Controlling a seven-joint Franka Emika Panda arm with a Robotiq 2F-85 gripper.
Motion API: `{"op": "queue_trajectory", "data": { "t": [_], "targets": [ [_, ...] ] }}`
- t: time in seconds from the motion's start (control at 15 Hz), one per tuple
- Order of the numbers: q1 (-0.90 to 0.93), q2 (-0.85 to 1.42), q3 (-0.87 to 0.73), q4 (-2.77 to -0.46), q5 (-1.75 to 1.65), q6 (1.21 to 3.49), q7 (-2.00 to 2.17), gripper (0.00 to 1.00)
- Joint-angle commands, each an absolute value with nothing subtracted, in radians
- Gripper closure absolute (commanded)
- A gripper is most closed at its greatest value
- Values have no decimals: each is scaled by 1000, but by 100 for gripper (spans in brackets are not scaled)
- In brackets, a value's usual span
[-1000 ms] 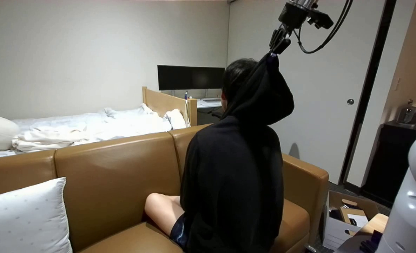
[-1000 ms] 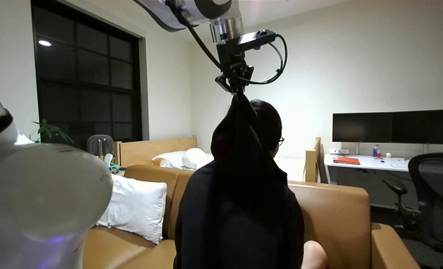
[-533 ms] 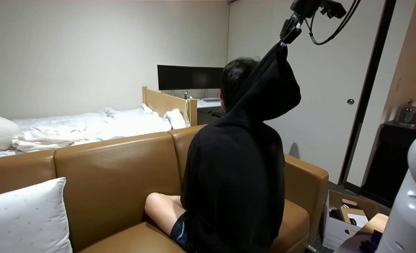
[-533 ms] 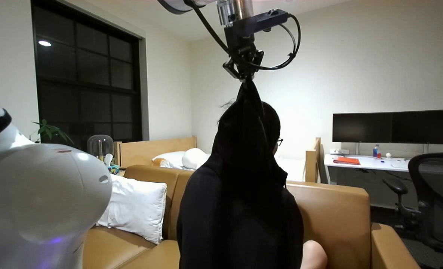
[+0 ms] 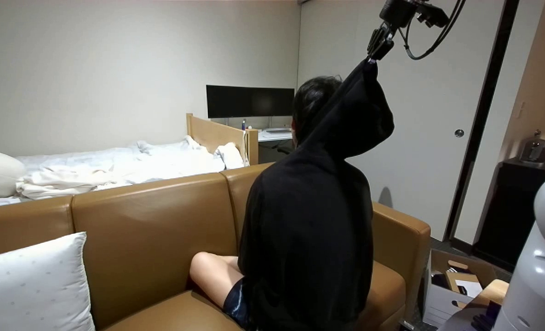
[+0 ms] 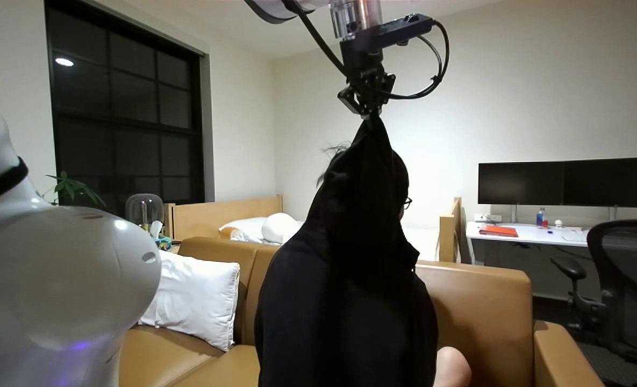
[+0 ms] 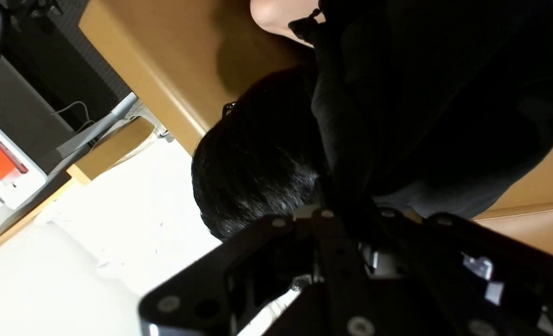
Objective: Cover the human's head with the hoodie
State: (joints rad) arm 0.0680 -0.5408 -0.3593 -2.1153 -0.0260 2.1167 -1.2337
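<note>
A person in a black hoodie (image 5: 309, 239) sits with their back to the cameras; the hoodie also shows in an exterior view (image 6: 345, 322) and in the wrist view (image 7: 444, 93). My gripper (image 5: 371, 59) is shut on the top edge of the hood (image 5: 357, 115) and holds it stretched to a peak, above and behind the head. The gripper also shows in an exterior view (image 6: 371, 115) and in the wrist view (image 7: 346, 210). The person's head (image 5: 316, 99) is bare on top, its dark hair also visible in the wrist view (image 7: 257, 158). The pinched cloth itself is too dark to see clearly.
The person sits on a brown leather sofa (image 5: 152, 225) with a white pillow (image 5: 33, 285). A bed (image 5: 116, 161) and a monitor (image 5: 249, 101) stand beyond. An office chair (image 6: 624, 285) is at one side. An open box (image 5: 456, 285) is on the floor.
My gripper has moved up, drawing the hood taller, and rightward in both exterior views. In the last half second it moved further right in an exterior view. The grip on the hood stays.
</note>
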Motion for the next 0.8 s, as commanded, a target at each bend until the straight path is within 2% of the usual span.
{"op": "queue_trajectory", "data": {
  "t": [0.0,0.73],
  "targets": [
    [44,-451,-375,-1995,-7,2136,-1319,98],
    [37,-318,-315,-1844,38,2127,-1375,98]
  ]
}}
